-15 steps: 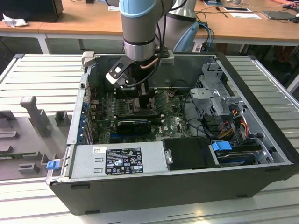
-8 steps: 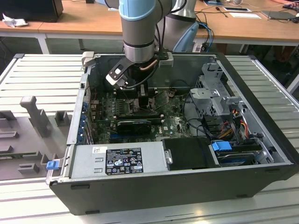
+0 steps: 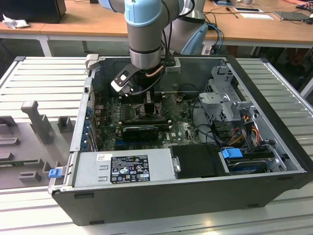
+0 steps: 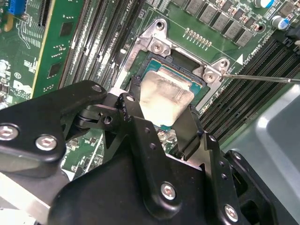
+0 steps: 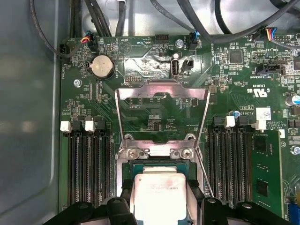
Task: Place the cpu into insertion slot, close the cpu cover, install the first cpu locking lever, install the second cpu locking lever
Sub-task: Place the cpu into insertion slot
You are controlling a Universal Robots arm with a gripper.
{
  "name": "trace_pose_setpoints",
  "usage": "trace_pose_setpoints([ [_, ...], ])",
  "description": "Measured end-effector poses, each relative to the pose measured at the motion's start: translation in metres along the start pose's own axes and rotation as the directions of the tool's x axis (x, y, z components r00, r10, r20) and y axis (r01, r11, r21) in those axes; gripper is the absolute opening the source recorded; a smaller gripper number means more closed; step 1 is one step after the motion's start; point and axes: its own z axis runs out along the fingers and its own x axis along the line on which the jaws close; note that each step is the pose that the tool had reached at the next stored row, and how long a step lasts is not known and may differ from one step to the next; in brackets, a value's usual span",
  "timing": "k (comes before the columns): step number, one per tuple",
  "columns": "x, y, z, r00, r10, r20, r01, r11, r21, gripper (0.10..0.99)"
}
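We see the cpu (image 4: 165, 96) with a pale metal face, dull and a little smeared. The cpu cover (image 5: 161, 88) is thin bright metal, smooth, and the rim of the insertion slot (image 4: 157, 41) looks the same. The gripper (image 4: 161, 112) is black and matt, with shiny screw heads. The circuit board (image 5: 225, 101) is green with a light gloss.

Pale blue arm (image 3: 143, 19), black tool (image 4: 164, 104) (silver screws (image 4: 168, 190))
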Motion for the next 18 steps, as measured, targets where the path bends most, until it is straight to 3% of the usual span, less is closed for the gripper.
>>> trace_pose_setpoints([
  [5, 0.0000, 0.0000, 0.0003, 1.0000, 0.000, -0.0002, 0.000, 1.0000, 0.000, 0.541],
  [6, 0.0000, 0.0000, 0.0005, 1.0000, 0.000, -0.0003, 0.000, 1.0000, 0.000, 0.608],
  [11, 0.0001, 0.0004, -0.0047, 1.0000, 0.000, -0.0021, 0.000, 1.0000, 0.000, 0.588],
  [16, 0.0003, 0.0011, -0.0118, 1.0000, 0.000, -0.0009, 0.000, 1.0000, 0.000, 0.282],
  [17, 0.0003, 0.0012, -0.0130, 1.0000, 0.000, -0.0009, 0.000, 1.0000, 0.000, 0.106],
  [18, 0.0003, 0.0012, -0.0142, 1.0000, 0.000, -0.0008, 0.000, 1.0000, 0.000, 0.106],
])
